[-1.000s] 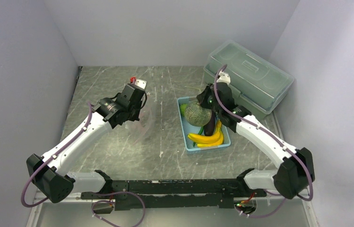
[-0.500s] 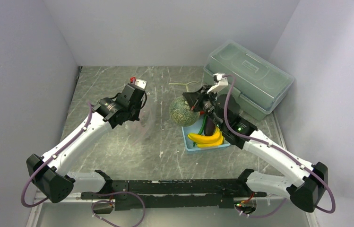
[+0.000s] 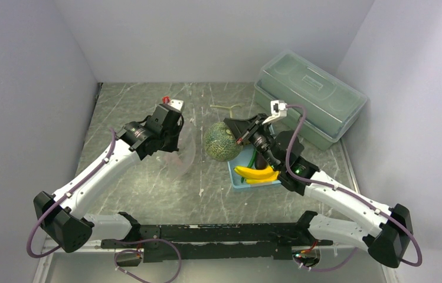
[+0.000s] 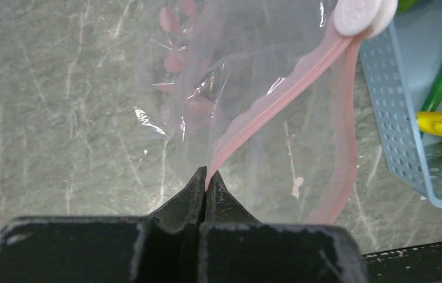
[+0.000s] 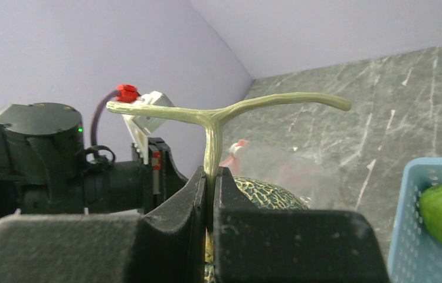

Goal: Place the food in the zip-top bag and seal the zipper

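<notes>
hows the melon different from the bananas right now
The melon is round, dark green and netted; the bananas are long, curved and yellow. The melon is outside the blue basket, held by its pale stem in the shut right claw; the bananas lie in the basket, not gripped. Shared: both are toy food, and neither is in the clear bag yet.

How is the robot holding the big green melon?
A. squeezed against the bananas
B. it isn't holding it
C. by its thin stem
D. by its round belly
C: the right pincer is shut on the pale T-shaped stem of the melon.
</notes>
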Tool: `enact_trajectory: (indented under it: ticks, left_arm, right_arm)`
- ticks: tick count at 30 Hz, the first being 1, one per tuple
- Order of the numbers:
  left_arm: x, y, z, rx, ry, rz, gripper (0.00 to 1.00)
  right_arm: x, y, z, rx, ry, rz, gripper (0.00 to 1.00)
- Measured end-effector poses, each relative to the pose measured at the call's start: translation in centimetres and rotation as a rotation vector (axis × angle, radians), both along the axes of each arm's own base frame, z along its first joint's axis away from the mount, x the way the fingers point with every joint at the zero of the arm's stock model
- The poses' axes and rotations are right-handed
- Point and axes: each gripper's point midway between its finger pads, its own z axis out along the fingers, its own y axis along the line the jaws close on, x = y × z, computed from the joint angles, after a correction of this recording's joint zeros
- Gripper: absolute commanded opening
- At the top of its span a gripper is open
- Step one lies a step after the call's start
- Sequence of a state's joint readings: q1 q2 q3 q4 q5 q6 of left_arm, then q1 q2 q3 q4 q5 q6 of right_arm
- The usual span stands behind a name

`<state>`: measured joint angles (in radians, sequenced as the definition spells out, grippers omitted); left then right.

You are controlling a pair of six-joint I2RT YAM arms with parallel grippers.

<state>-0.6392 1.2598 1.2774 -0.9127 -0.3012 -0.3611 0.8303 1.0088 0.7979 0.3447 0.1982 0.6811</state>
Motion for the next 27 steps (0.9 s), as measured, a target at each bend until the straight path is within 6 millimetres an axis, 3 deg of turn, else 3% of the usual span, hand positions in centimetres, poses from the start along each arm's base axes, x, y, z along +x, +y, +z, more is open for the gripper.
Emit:
enact_trajectory:
  ticks: [11,20,27]
  left_arm:
    - [0.0,-2.8,0.0,-0.161,0.039,0.019,0.0]
    - [0.3,-5.1,-0.4,-0.262,0.082,0.02,0.0]
    - [0.3,-6.2,-0.5,-0.312,0.107,0.021,0.0]
  right_arm:
    - [-2.4,0.1,2.2,0.155,-0.035,0.072,0.0]
    - [-3.8,0.9,2.3,0.223,-0.035,0.122,0.0]
    - [-3.7,1.9,1.9,0.251,-0.026,0.139,0.0]
